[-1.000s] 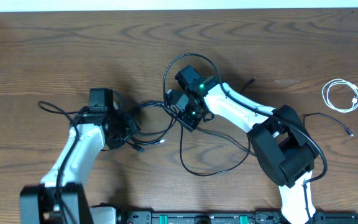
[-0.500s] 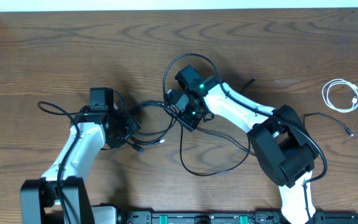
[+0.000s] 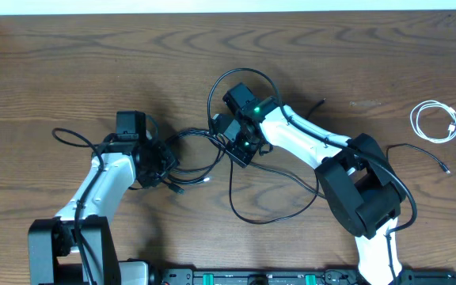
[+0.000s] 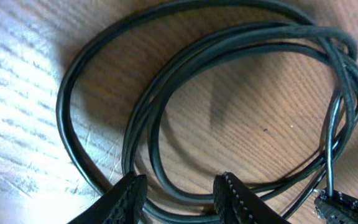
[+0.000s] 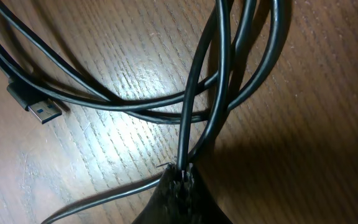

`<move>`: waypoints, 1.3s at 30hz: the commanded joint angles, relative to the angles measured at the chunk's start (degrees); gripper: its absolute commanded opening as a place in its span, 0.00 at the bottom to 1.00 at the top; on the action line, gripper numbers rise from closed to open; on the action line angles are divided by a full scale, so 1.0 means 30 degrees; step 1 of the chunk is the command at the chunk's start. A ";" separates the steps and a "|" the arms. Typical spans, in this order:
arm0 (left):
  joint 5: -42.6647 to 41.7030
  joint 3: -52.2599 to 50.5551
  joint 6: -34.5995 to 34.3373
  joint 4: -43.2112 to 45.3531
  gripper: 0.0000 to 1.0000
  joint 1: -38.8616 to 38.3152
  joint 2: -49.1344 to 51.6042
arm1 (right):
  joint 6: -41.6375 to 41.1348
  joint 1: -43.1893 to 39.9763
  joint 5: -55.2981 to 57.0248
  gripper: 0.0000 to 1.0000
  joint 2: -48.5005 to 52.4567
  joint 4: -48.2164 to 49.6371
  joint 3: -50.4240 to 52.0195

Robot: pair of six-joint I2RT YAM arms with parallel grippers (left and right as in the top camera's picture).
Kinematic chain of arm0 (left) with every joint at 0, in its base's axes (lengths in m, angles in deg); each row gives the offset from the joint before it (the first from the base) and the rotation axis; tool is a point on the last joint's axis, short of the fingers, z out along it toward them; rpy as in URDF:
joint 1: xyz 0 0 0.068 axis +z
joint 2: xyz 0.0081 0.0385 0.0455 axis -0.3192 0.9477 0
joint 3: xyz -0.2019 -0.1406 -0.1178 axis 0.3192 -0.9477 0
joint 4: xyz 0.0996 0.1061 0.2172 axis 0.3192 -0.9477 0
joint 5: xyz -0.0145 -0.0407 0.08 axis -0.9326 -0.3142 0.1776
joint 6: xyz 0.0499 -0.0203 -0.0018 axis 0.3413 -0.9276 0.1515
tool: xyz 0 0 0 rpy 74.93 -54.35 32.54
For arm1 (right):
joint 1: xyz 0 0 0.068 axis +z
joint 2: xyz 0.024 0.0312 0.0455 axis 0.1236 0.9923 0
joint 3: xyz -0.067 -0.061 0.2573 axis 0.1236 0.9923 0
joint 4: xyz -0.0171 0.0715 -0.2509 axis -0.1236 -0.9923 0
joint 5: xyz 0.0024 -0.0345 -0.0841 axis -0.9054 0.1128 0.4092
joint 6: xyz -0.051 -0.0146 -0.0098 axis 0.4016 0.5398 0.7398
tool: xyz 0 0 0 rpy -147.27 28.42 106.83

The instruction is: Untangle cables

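Cables point(image 3: 200, 150), black, lie tangled on the tabletop point(image 3: 93, 63) between both arms. Right fingers point(image 5: 180, 186) pinch one of them. Left fingers point(image 4: 126, 198) stand partly apart astride loops. White cable point(image 3: 435, 122) lies coiled far right.

left arm point(image 3: 101, 180) | right arm point(image 3: 303, 138): white links, black joints | right claw point(image 5: 180, 180): black

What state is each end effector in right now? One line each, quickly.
Left end effector: open, with the black cables passing between its fingers.
Right end effector: closed, pinching the black cables.
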 commanded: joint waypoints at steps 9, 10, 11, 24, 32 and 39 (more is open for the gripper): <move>-0.0124 -0.0226 -0.0976 0.0219 0.41 -0.0044 0.0291 | -0.0117 0.0044 -0.0109 0.01 -0.0583 -0.0022 0.0131; -0.0146 -0.0270 -0.1260 0.0291 0.40 -0.0044 0.0342 | -0.0117 0.0044 -0.0109 0.01 -0.0583 -0.0022 0.0131; -0.0146 -0.0306 -0.1399 0.0386 0.40 -0.0044 0.0372 | -0.0117 0.0044 -0.0109 0.01 -0.0583 -0.0022 0.0131; -0.0087 -0.0357 -0.1800 0.0976 0.40 -0.0044 0.1144 | -0.0117 0.0044 -0.0109 0.01 -0.0583 -0.0022 0.0131; -0.0080 -0.0372 -0.1792 0.1144 0.22 -0.0044 0.1690 | -0.0117 0.0058 -0.0109 0.01 -0.0583 -0.0066 0.0131; 0.1472 -0.0350 -0.1639 0.1224 0.08 0.0590 0.1676 | -0.0117 -0.0415 -0.1027 0.01 -0.1348 -0.1100 0.0131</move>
